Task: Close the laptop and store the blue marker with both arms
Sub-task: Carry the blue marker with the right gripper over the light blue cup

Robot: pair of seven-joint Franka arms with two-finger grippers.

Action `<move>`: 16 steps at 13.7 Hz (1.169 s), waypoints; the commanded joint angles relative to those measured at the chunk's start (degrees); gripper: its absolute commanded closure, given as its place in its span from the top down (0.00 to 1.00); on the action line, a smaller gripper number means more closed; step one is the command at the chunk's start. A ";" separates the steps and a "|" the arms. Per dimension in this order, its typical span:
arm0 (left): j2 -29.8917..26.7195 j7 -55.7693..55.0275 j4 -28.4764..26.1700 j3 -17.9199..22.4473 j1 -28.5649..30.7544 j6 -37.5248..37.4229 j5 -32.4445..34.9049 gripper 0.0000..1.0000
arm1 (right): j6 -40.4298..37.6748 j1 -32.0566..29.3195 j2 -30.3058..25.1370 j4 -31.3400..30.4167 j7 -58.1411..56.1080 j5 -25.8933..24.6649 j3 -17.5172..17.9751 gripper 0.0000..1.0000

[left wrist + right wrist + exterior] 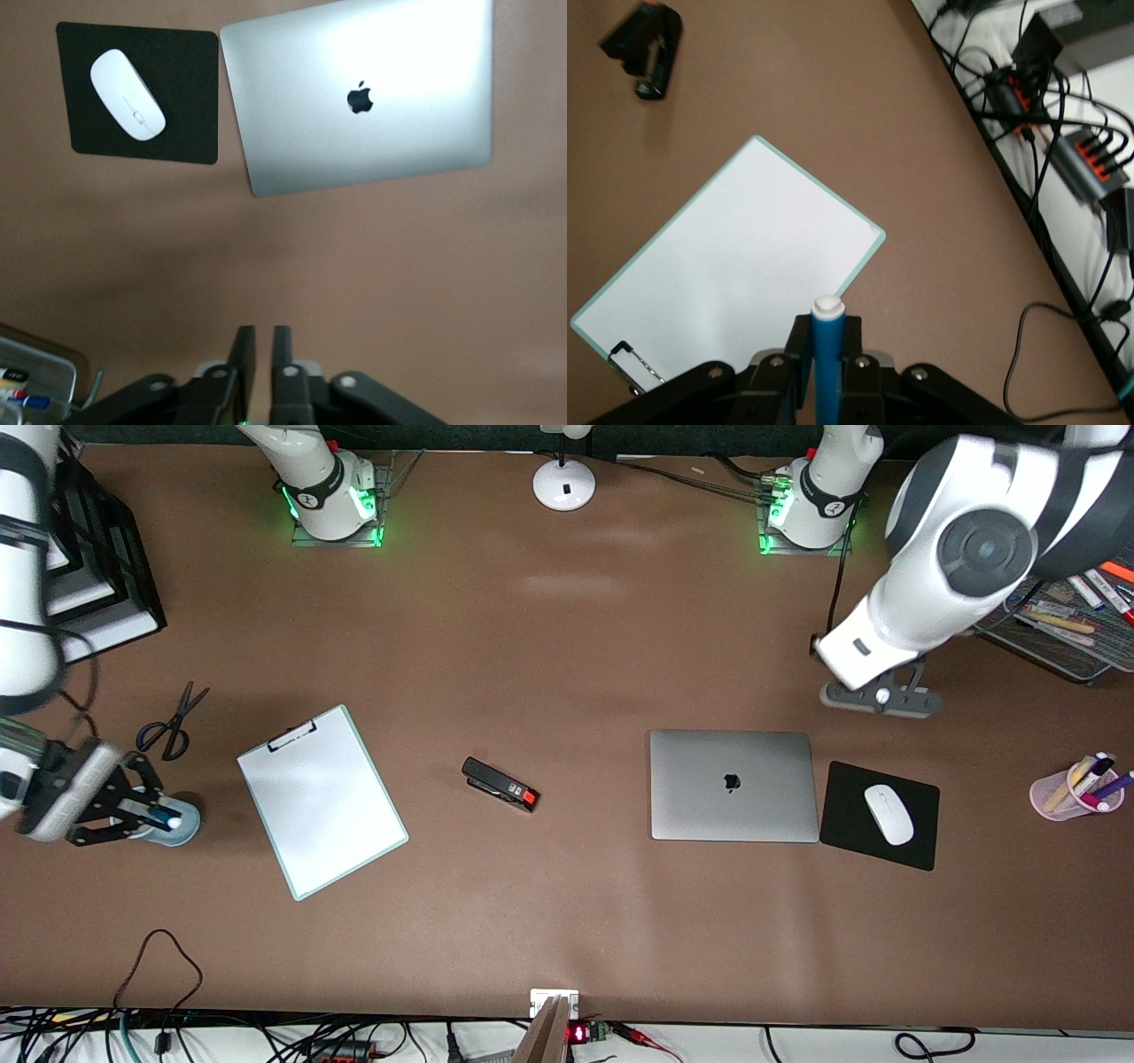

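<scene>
With the laptop [733, 785] already shut flat on the tabletop [567, 646] beside the mousepad [880, 815], storing the pen is, I judge, the step in hand. Left end effector [877, 695] hangs empty, fingers nearly together, over bare tabletop near the wire tray [1059, 633]. Right end effector [142, 815] clamps the blue marker [827, 354] upright over the right arm's end of the tabletop, beside the clipboard [321, 799]; next it needs carrying to a holder.
</scene>
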 commanded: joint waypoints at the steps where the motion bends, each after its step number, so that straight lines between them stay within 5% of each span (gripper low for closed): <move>1: -0.83 4.48 4.18 0.24 1.16 -4.74 -1.77 1.00 | -5.55 -4.07 1.19 2.24 -6.64 7.27 0.79 0.05; 4: -1.87 8.69 6.31 1.29 2.91 -5.99 -2.65 1.00 | -6.18 -7.94 3.03 2.94 -13.84 13.00 0.79 0.05; 10: -5.66 16.44 6.04 11.12 1.95 -5.29 -4.67 1.00 | -10.05 -12.26 9.53 8.74 -17.99 16.78 0.88 0.05; 16: -5.58 12.69 5.52 15.44 -1.39 2.97 -4.67 1.00 | -13.99 -15.77 12.01 8.75 -23.79 19.16 0.97 0.05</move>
